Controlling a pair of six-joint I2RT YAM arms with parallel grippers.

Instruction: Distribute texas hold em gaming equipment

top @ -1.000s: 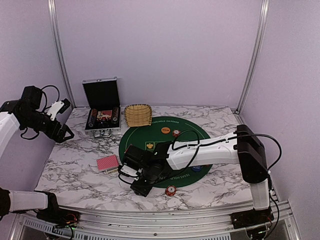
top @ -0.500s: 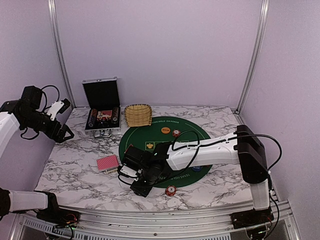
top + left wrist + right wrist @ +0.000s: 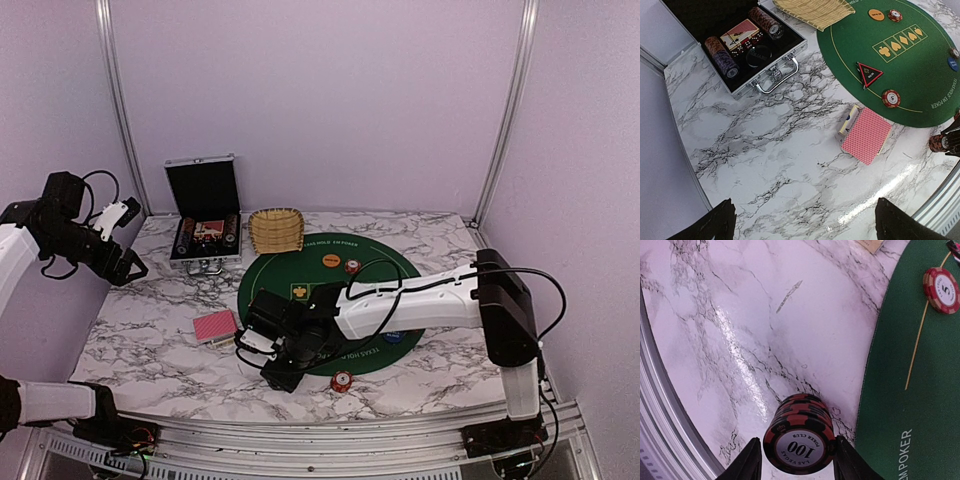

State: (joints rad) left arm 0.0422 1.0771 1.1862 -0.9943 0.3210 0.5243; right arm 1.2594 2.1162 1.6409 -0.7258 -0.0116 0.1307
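My right gripper (image 3: 799, 460) is shut on a stack of red-and-black poker chips (image 3: 800, 437) marked 100, low over the marble just left of the green mat (image 3: 910, 390). In the top view it (image 3: 275, 370) is at the mat's front-left edge. A single chip (image 3: 942, 290) lies on the mat nearby. The pink-backed card deck (image 3: 866, 134) lies on the marble left of the mat. A dark triangular marker (image 3: 869, 73), an orange disc (image 3: 876, 14), a blue disc (image 3: 953, 63) and another chip (image 3: 895, 15) sit on the mat. My left gripper (image 3: 807, 225) is open and empty, high at the far left (image 3: 128, 266).
The open silver-edged case (image 3: 740, 45) holds chip rows and a card box at the back left. The wicker basket (image 3: 276, 230) stands beside it. One chip (image 3: 342, 380) lies on the marble near the front edge. The metal table rail (image 3: 660, 440) runs close by the right gripper.
The right gripper with the chip stack has shifted very slightly upward. The left arm has not moved.
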